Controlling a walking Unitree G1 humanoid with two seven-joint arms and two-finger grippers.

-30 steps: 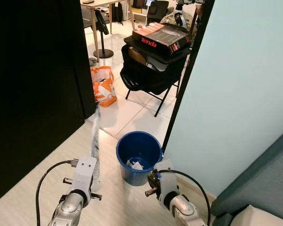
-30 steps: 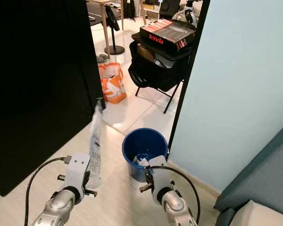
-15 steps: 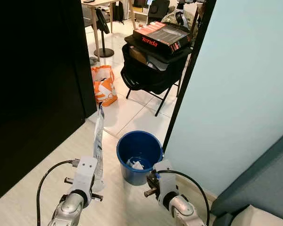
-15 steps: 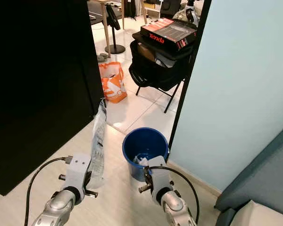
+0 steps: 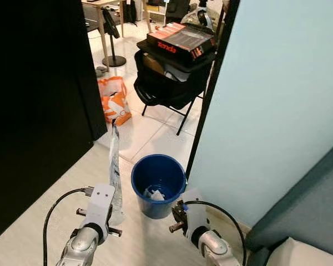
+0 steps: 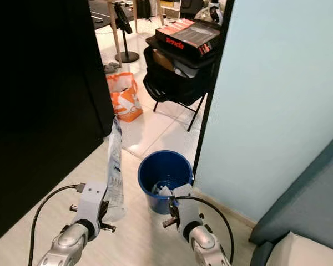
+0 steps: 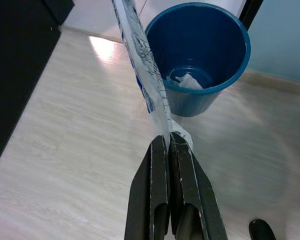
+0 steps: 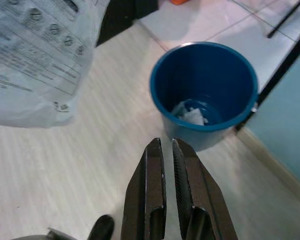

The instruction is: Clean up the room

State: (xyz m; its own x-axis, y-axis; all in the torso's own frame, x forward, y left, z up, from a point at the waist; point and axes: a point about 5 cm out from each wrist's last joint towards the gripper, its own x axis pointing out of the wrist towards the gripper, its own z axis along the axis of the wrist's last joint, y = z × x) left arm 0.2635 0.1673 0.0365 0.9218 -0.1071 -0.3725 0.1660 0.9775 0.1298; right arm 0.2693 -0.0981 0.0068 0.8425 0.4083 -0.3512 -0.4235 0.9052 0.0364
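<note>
My left gripper is shut on the lower end of a long clear plastic wrapper with printed text, which stands up from the fingers just left of a blue bucket. The bucket stands on the pale floor beside a black door-frame post and holds crumpled white paper. My right gripper is slightly open with nothing in it, held low in front of the bucket. The wrapper hangs beside it.
A black partition stands on the left, a pale blue wall on the right. Beyond the bucket are an orange and white bag and a black folding chair loaded with a Tenda box. A grey sofa corner lies at right.
The whole view has shifted a little as the camera moved. The wrapper in my left gripper now stands closer to the bucket's rim.
</note>
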